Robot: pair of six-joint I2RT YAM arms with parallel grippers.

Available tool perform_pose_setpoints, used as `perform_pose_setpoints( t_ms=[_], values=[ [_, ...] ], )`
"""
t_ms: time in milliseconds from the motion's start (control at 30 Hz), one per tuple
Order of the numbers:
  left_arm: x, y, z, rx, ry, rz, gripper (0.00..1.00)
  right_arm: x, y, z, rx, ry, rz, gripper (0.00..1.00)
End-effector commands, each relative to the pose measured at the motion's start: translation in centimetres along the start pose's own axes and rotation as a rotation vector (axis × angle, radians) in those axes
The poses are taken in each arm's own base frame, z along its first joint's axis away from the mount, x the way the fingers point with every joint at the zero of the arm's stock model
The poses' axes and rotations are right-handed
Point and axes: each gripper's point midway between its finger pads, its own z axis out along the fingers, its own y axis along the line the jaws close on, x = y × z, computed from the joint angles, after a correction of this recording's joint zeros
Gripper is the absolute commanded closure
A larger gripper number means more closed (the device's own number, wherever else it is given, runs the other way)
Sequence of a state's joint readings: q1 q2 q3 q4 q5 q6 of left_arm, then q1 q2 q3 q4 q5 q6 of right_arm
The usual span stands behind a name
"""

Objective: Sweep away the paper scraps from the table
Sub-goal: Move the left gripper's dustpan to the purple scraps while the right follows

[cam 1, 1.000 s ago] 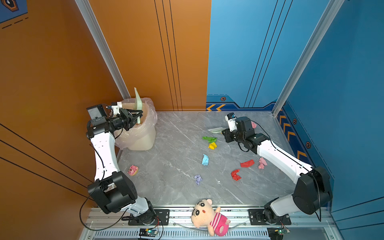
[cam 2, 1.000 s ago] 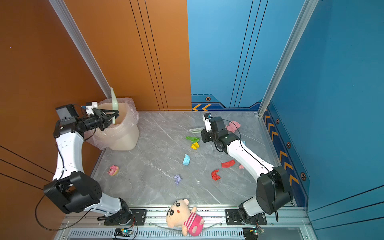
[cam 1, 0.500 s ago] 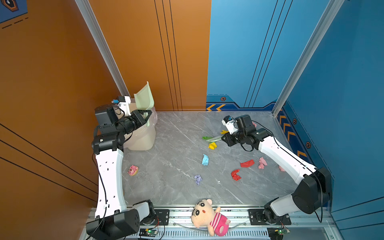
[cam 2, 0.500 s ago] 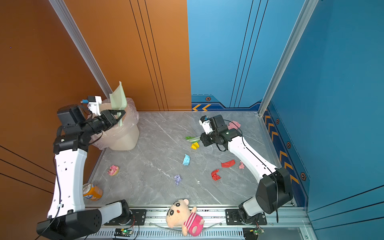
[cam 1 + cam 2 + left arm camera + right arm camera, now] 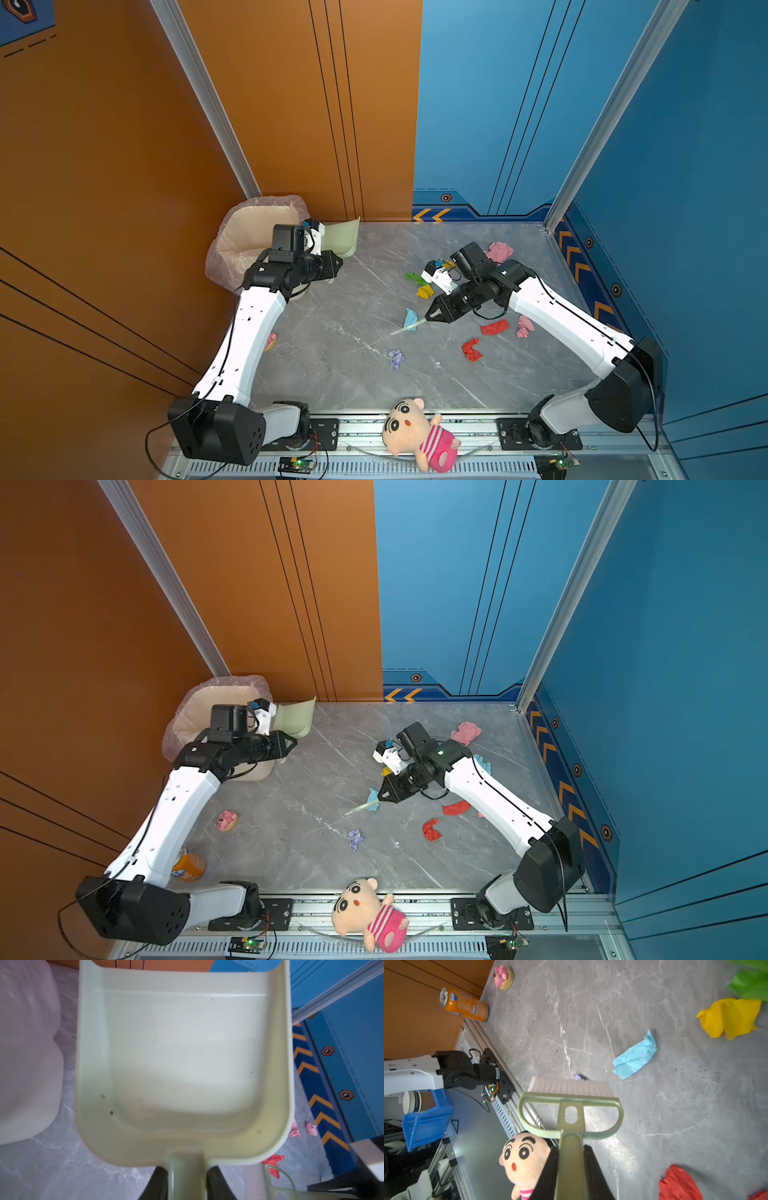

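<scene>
Several paper scraps lie on the grey table [image 5: 353, 332]: green [image 5: 413, 277], yellow [image 5: 424, 291], light blue [image 5: 410, 318], lilac [image 5: 395, 358], red [image 5: 471, 348] and pink [image 5: 498, 250]. My left gripper [image 5: 338, 262] is shut on the handle of the pale green dustpan [image 5: 343, 239], held just right of the bin; the left wrist view shows the pan [image 5: 182, 1053] empty. My right gripper [image 5: 428, 316] is shut on the brush [image 5: 405, 329] handle. The bristles [image 5: 571, 1086] hover beside the light blue scrap [image 5: 635, 1057].
A cream bin with a plastic liner [image 5: 249, 237] stands at the back left corner. A plush doll [image 5: 419, 432] lies on the front rail. A pink toy [image 5: 226, 820] and an orange can [image 5: 189, 864] sit near the left edge.
The left arm has swung the dustpan from over the bin down to its right side. The right arm has carried the brush forward from the back to the light blue scrap.
</scene>
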State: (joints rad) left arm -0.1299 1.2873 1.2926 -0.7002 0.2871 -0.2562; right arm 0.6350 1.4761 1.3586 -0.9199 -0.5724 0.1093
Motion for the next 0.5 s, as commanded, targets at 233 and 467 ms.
perform_pose_setpoints(
  t_ms=[233,467],
  values=[
    [5.5,2.7,2.7,-0.156,0.169,0.046,0.75,5.3,5.0,3.2,-0.213,0.259,0.030,1.00],
    [6.5,3.5,3.5,-0.183,0.206,0.040,0.74,5.8,4.3,6.7,-0.234,0.349,0.039,1.00]
  ],
)
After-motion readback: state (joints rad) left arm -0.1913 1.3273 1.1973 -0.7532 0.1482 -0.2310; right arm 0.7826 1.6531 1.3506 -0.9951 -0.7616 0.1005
